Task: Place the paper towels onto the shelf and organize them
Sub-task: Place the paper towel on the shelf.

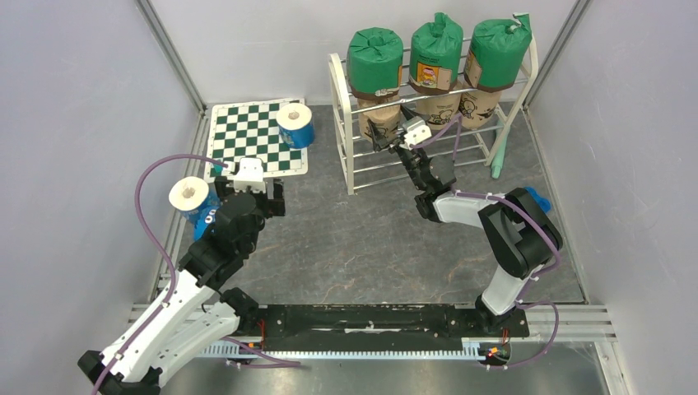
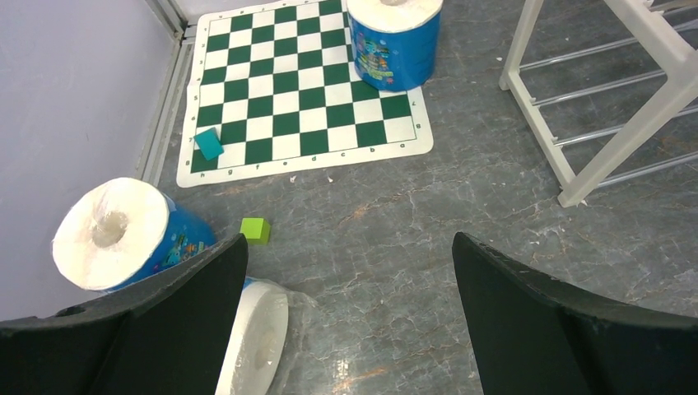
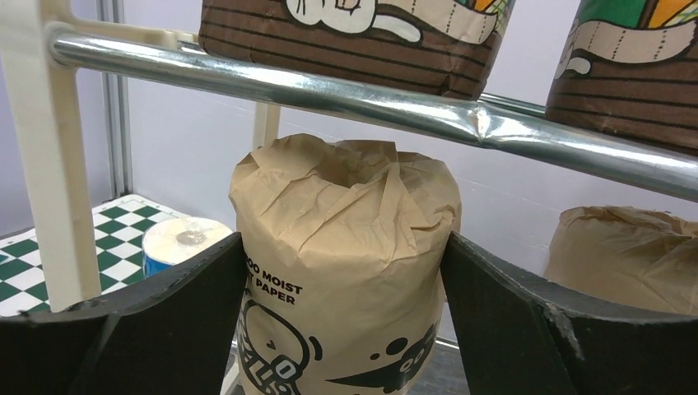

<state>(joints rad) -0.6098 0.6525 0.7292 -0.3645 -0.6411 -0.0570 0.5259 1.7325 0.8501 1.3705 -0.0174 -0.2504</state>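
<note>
While the shelf (image 1: 338, 99) holds green rolls (image 1: 436, 45) above tan rolls (image 1: 475, 107), your right end effector (image 3: 344, 255) straddles one, grip unclear; the left end effector (image 2: 350, 247) gapes empty.

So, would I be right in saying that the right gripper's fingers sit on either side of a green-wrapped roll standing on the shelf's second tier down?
Not quite. The roll between the fingers of the right gripper is a tan paper-wrapped roll with black drawings, not a green-wrapped one. The rest holds: it stands on the second tier down of the shelf. The right wrist view shows this most clearly.
</note>
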